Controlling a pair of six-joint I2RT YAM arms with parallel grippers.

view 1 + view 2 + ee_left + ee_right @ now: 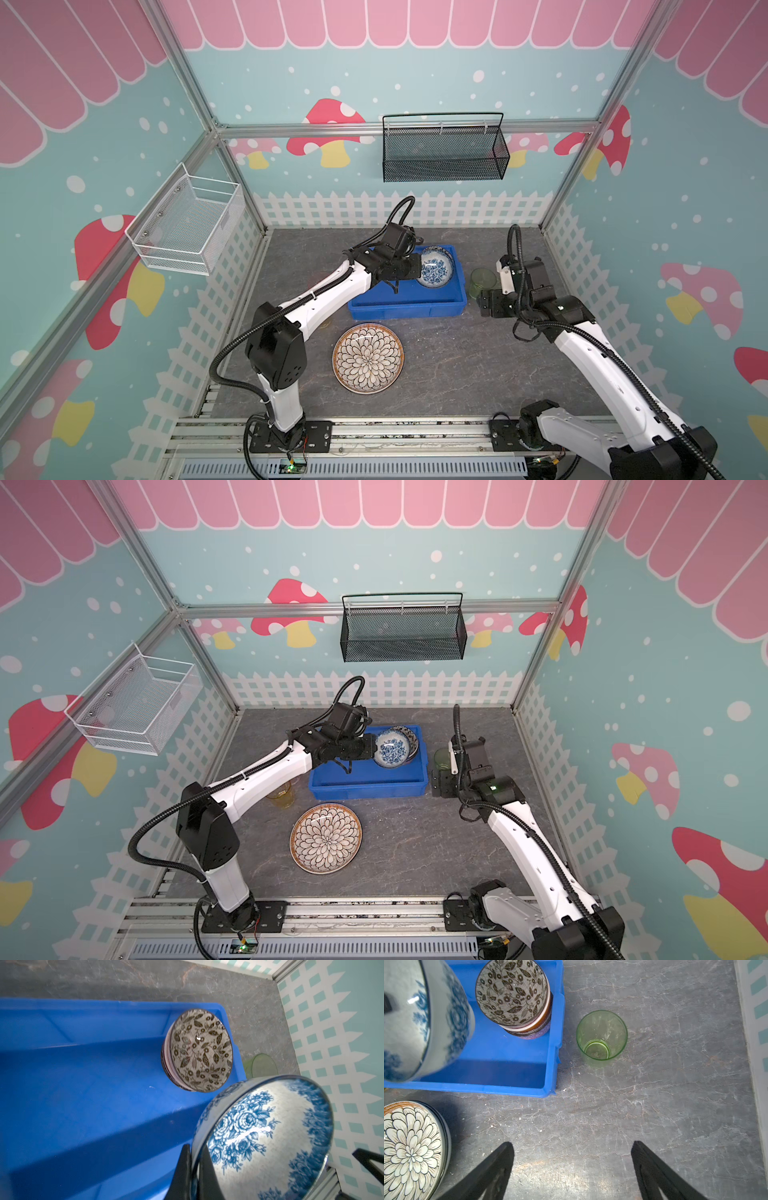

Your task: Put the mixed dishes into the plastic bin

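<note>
The left jaws pinch the rim of a blue-flowered bowl (259, 1136), tilted above the bin (399, 309); stacked bowls (512, 991) sit inside just beyond them. The right jaws gape empty over the bench (675, 1105), a green cup (601, 1036) ahead, outside the bin.

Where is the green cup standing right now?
In both top views the green cup stands upright on the table, just right of the blue bin, not touching it.

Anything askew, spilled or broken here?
Nothing stands out. Left gripper holds the blue bowl by its rim over the bin; bowl stack inside, green cup and plate on the table sit upright, intact.
</note>
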